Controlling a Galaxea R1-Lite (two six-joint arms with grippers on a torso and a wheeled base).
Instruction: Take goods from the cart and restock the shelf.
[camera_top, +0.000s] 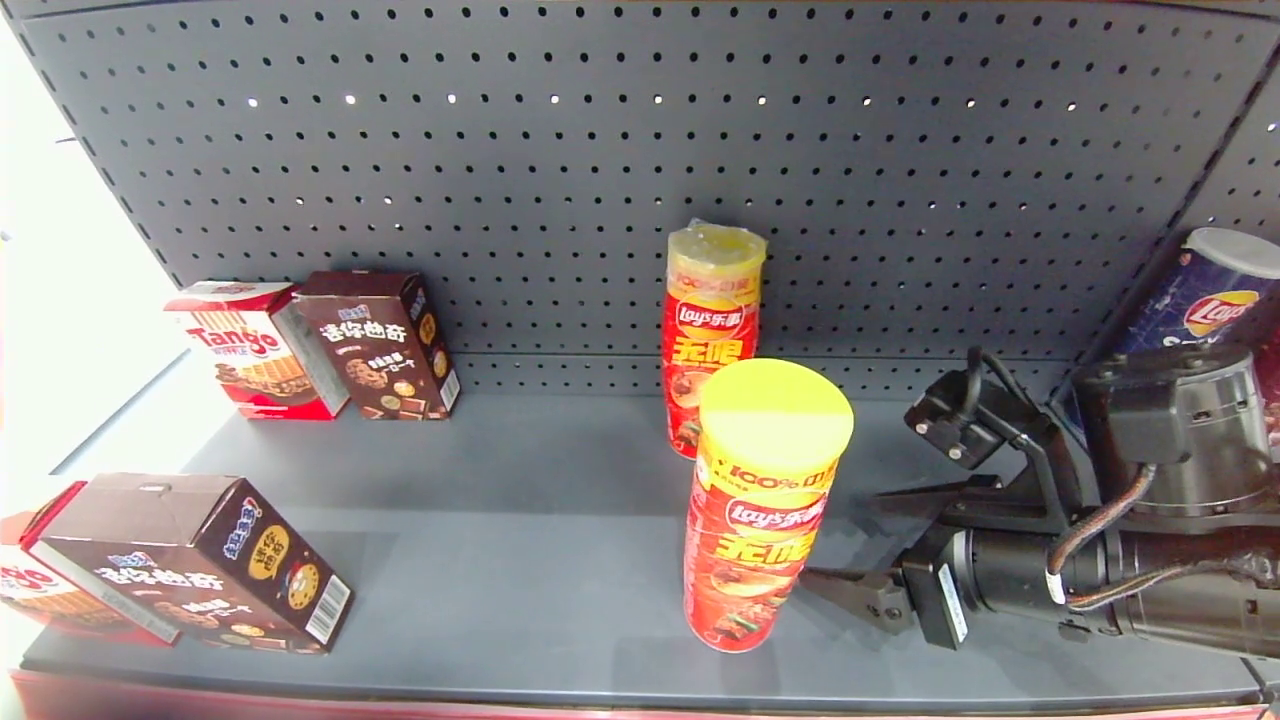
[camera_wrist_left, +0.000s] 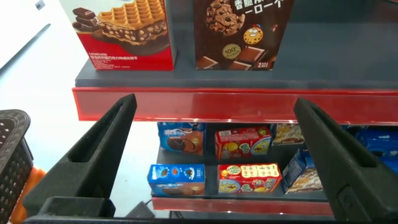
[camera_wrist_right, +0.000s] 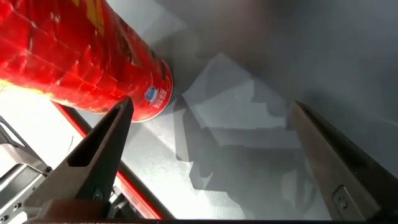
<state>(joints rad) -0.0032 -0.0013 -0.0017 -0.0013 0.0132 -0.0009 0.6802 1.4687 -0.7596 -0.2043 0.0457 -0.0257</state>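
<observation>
The shelf (camera_top: 480, 500) is dark grey, with a wall full of little holes behind it. Two red chip cans with yellow lids stand up straight on it. The front can (camera_top: 765, 505) is near the front edge of the shelf. The back can (camera_top: 712, 330) stands right behind it, close to the wall.

The right fingers (camera_top: 855, 590) are low over the shelf, just to the right of the front can. They are spread wide apart and hold nothing. One finger tip is just beside the bottom of the front can, and I cannot tell if it touches. The can is off to the side of that finger, not in the gap.

The left fingers (camera_wrist_left: 99, 149) are down in front of the shelf's red edge (camera_wrist_left: 236, 102). They are wide apart too, with nothing in them. Past them is a lower shelf with small snack boxes (camera_wrist_left: 242, 158). A black basket (camera_wrist_left: 12, 155) sits off to one side.

On the left of the top shelf, at the back, a red wafer box (camera_top: 250, 350) and a brown cookie box (camera_top: 385, 345) stand side by side and touch. At the front left, another brown cookie box (camera_top: 200, 565) stands next to another red box (camera_top: 40, 590) at the very edge. Far to the right, behind the right arm, is a blue chip can (camera_top: 1215, 295).
</observation>
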